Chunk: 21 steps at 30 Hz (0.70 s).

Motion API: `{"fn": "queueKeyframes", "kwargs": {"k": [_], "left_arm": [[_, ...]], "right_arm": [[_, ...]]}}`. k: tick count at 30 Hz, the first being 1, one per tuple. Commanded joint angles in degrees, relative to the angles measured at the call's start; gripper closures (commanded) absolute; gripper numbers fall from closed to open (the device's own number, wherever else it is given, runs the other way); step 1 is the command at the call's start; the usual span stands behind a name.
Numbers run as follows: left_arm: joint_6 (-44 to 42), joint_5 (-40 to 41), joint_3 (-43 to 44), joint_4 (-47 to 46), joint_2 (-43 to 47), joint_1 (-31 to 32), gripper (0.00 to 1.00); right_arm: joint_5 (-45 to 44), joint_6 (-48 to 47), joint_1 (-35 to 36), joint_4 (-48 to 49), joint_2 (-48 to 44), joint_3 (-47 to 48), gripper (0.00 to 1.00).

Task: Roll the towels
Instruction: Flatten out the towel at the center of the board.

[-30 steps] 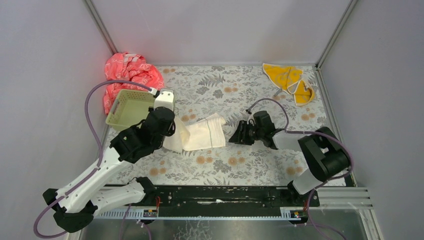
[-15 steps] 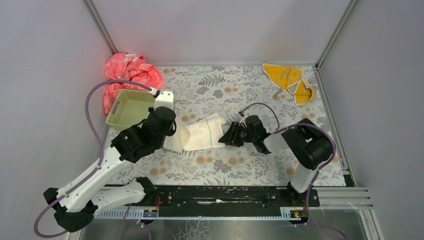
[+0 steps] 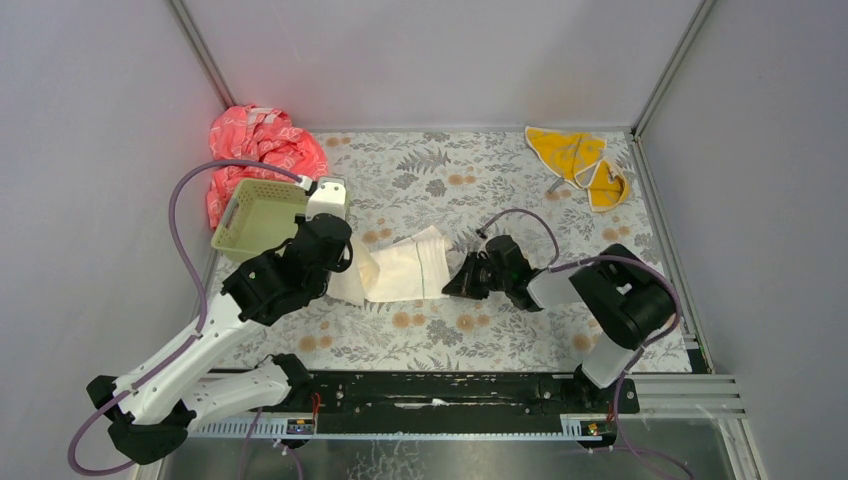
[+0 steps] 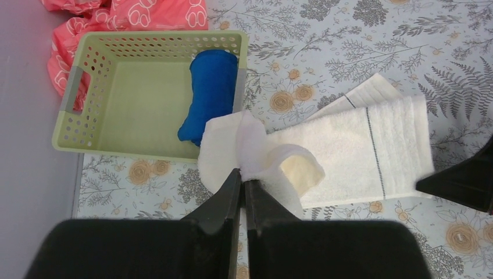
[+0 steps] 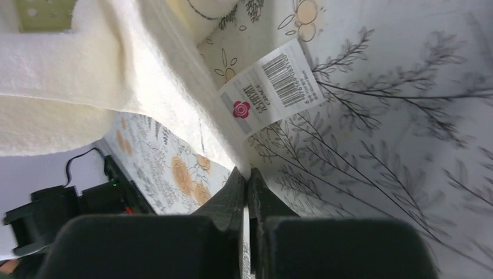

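The long cream-white towel (image 3: 405, 270) lies across the middle of the floral mat. My left gripper (image 3: 347, 262) is shut on its left end, which is lifted and curled over in the left wrist view (image 4: 256, 148). My right gripper (image 3: 450, 287) is shut on the towel's right edge; in the right wrist view (image 5: 246, 172) the towel (image 5: 70, 87) rises from the tips and its barcode label (image 5: 270, 87) shows. The royal blue towel (image 4: 210, 93) lies rolled in the green basket (image 4: 116, 139). The yellow-orange towel (image 3: 578, 162) lies crumpled at the far right corner.
The green basket (image 3: 250, 215) stands at the left edge beside my left arm. A pink-red patterned cloth (image 3: 260, 145) is bunched behind it at the far left. Grey walls enclose the mat on three sides. A black rail (image 3: 450, 392) runs along the near edge.
My right gripper has moved left across the mat to the cream-white towel's right edge. My left gripper has kept its hold and barely moved.
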<state>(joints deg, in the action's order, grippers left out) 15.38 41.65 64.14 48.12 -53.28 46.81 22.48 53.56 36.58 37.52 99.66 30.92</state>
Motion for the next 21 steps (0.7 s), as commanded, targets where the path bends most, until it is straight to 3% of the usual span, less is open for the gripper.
{"fn": "queueKeyframes", "kwargs": {"k": [1, 6, 10, 16, 21], "left_arm": [[-0.1, 3.3, 1.2, 0.0, 0.7, -0.3, 1.00], [-2.7, 3.9, 2.5, -3.6, -1.2, -0.3, 1.00], [-4.8, 2.5, 4.5, -7.5, -4.3, -0.5, 1.00], [-9.1, 2.4, 9.6, -9.7, -8.7, -1.2, 1.00], [-10.3, -0.3, 14.1, -6.3, -8.2, -1.2, 1.00]], "right_arm": [[-7.3, -7.8, -2.7, -15.5, -10.6, 4.7, 1.00], [-11.6, -16.5, -12.5, -31.6, -22.0, 14.1, 1.00], [-13.3, -21.8, -20.4, -42.4, -25.8, 24.4, 1.00], [-10.8, -26.2, -32.9, -53.3, -29.5, 35.7, 1.00], [-13.5, -30.4, -38.6, -62.6, -35.2, 41.9, 1.00]]}}
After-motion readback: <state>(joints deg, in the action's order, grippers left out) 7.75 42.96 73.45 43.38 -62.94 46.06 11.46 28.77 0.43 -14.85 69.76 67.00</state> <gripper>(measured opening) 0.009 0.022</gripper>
